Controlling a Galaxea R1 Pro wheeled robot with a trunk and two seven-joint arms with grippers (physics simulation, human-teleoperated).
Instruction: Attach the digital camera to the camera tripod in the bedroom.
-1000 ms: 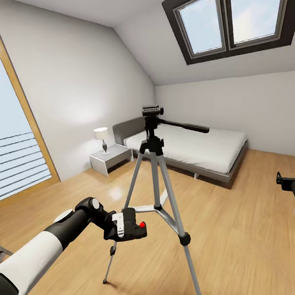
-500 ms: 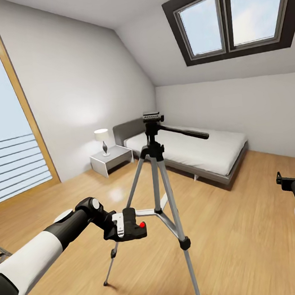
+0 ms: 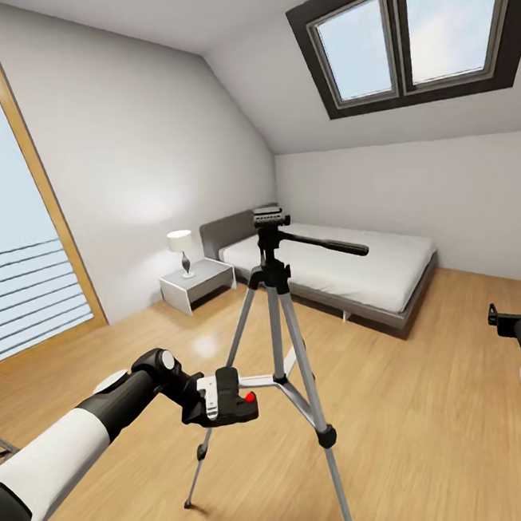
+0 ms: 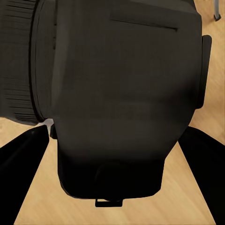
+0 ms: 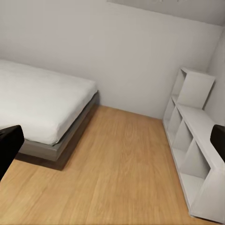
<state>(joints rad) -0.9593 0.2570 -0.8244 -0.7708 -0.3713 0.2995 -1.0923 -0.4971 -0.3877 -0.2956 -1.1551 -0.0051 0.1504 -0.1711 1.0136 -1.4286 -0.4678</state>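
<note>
Black camera, head view: I hold the digital camera [image 3: 242, 402] in my left gripper [image 3: 227, 399], fingers pinching its body, red button facing up. It hangs low, at the level of the leg braces, just in front of the camera tripod [image 3: 284, 346].
Tripod, head view: it stands on the wood floor [image 3: 436, 402] of the bedroom, between me and the bed [image 3: 349, 267]; the pan head [image 3: 268, 218] with its long handle [image 3: 323, 244] is well above my camera.
Right gripper [image 3: 511, 321], head view: it rests at the right edge, apart from everything; from here I cannot tell how its fingers stand.
Left wrist view: the dark camera body [image 4: 122, 93] sits between my two black fingers [image 4: 21, 173], which touch it from both sides, so the grasp looks firm.
Right wrist view: my fingertips [image 5: 9, 145] sit wide apart at the two edges with nothing between; beyond are the bed [image 5: 42, 103] and a white shelf [image 5: 197, 154].
Step in hand, my judgement: lift the camera up above the pan head, keep its bottom level, then bring it down straight on the mounting plate.
Care: avoid the handle and the legs while rising, since a push may tip the tripod.
</note>
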